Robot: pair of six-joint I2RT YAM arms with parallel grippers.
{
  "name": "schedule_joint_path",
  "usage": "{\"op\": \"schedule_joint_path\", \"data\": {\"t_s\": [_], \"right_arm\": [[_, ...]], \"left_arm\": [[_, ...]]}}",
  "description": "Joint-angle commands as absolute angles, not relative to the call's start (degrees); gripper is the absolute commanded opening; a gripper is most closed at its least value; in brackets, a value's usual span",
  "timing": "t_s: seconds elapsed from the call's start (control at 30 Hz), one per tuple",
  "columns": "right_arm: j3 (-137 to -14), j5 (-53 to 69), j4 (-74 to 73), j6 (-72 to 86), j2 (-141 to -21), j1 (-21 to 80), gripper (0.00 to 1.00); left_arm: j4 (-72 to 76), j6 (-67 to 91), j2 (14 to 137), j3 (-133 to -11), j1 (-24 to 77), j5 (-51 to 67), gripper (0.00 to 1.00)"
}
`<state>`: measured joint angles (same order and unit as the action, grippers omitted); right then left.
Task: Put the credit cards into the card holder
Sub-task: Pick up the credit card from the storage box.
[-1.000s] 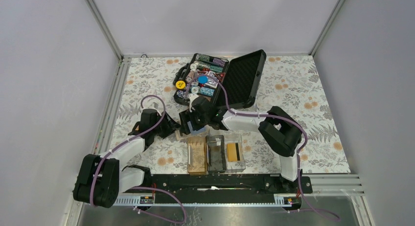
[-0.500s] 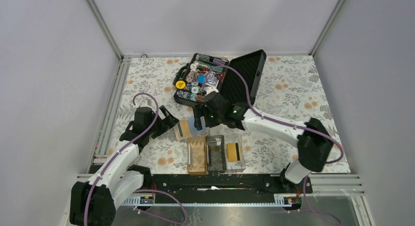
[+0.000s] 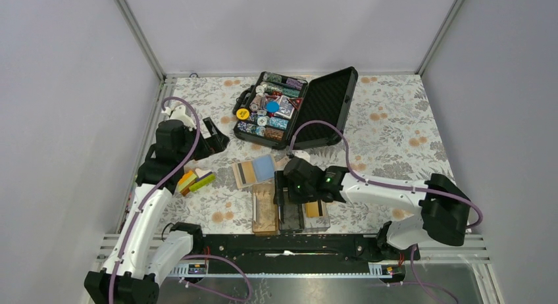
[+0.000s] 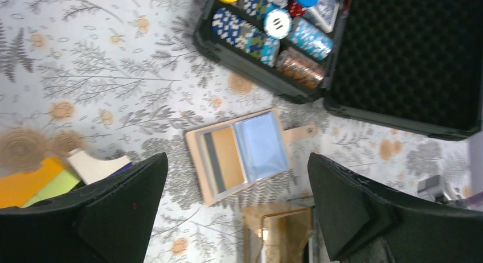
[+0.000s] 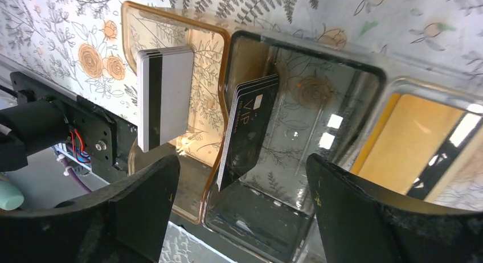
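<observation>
- One gold credit card (image 4: pixel 223 159) lies flat, stripe up, on a tan backing beside a blue card (image 4: pixel 262 146). It sits in the tan card holder, between the chip case (image 3: pixel 293 106) and the plastic trays (image 5: pixel 319 160).
- A second gold card (image 5: pixel 418 140) lies in the clear plastic tray. Black VIP cards (image 5: pixel 249 120) lean on edge in the dark one, and a grey stack (image 5: pixel 165 98) stands in the brown one.
- The job now, I'd say, is lifting a black card from the dark tray. It's thin and leans on edge, so a straight pinch from above may skate off.
- Better to bring one fingertip down at a long edge, tip the card up, then close. Watch that the other black cards don't come along.
- The tan card holder looks like the natural home, and the card should go in flat.
- Left gripper (image 3: pixel 216 138): jaws wide and empty. In its wrist view the gold card lies right between the two fingers, well below them and untouched.
- Right gripper (image 5: pixel 242 166): jaws wide, holding nothing, hanging over the dark tray. The gold card in the holder is off to its side, out of its wrist view.
</observation>
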<state>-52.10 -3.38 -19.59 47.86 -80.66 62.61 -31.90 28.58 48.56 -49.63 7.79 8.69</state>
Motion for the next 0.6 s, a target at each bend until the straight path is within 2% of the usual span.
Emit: {"op": "schedule_joint_path", "data": {"t_s": [0.0, 0.57], "right_arm": [[-51.7, -2.4, -12.6, 53.6, -83.4, 65.0, 0.88], [-53.3, 1.5, -7.5, 55.1, -90.9, 66.8, 0.86]], "left_arm": [[-34.9, 22.3, 49.5, -50.7, 7.4, 2.9, 0.99], [-34.8, 21.7, 48.4, -49.5, 7.4, 2.5, 0.99]]}}
